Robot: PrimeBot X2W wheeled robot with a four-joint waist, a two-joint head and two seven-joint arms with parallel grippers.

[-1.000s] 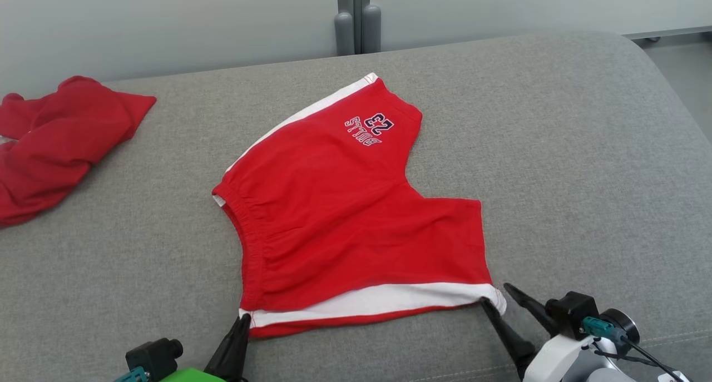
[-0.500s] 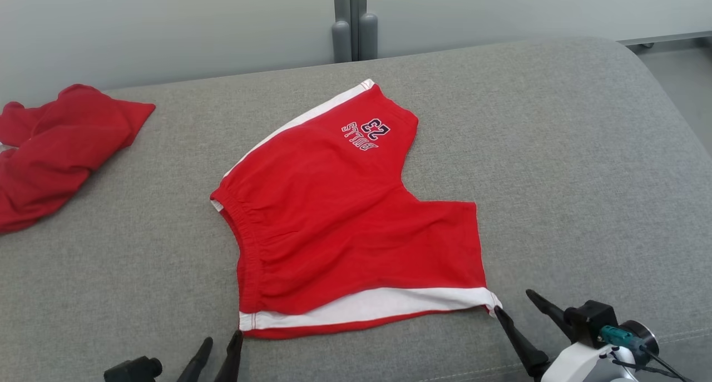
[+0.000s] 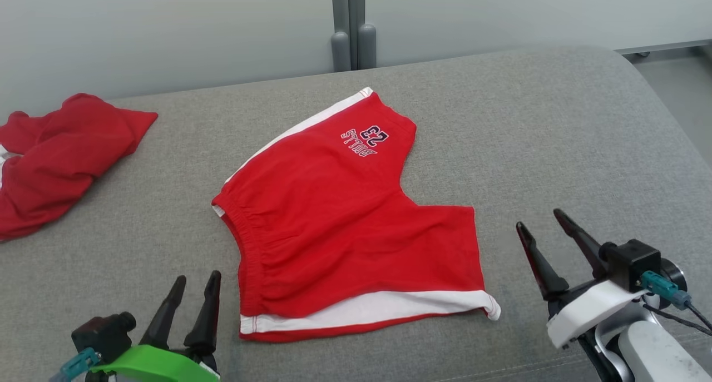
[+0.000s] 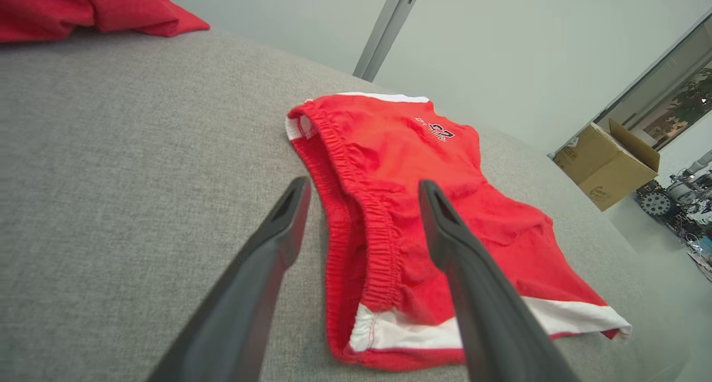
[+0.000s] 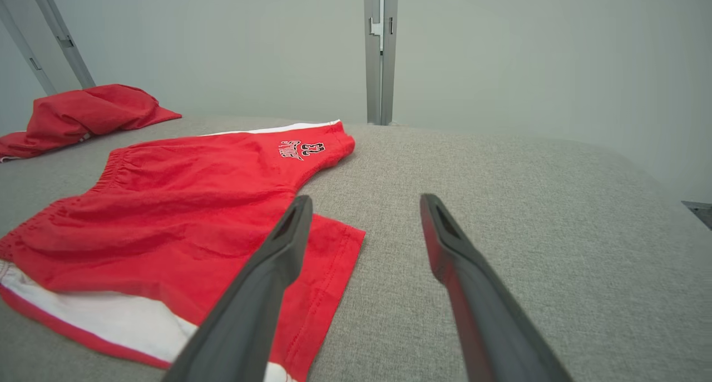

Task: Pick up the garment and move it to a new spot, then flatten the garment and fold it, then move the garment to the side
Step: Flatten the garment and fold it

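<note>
Head view, red shorts (image 3: pixel 345 226): spread fairly flat in the middle of the grey cushion (image 3: pixel 556 148), waistband toward the robot's left, legs fanning to the far side and the right
Head view, left gripper (image 3: pixel 197 276): fingers spread apart, empty, just beside the near waistband corner, not touching it
Head view, right gripper (image 3: pixel 538 218): fingers spread, empty, near the near leg's hem but apart from it
Head view, second red garment (image 3: pixel 61 148): crumpled at the far left, well apart
Left wrist view, waistband (image 4: pixel 370 221): gathered elastic, thicker than the rest; likely the firmest place to pinch, at its corner by the white side stripe (image 4: pixel 400 332)
Left wrist view, handling: thin, soft, light knit; I judge it will droop and crease if lifted from one point, so two corners at once suit it better
Right wrist view, leg hem (image 5: pixel 334 287): stitched edge lying flat on the cushion; a finger would have to slide under it, and the coarse weave may drag
Right wrist view, fold: judged not yet begun; each hold should catch both layers, or the top one may peel away
</note>
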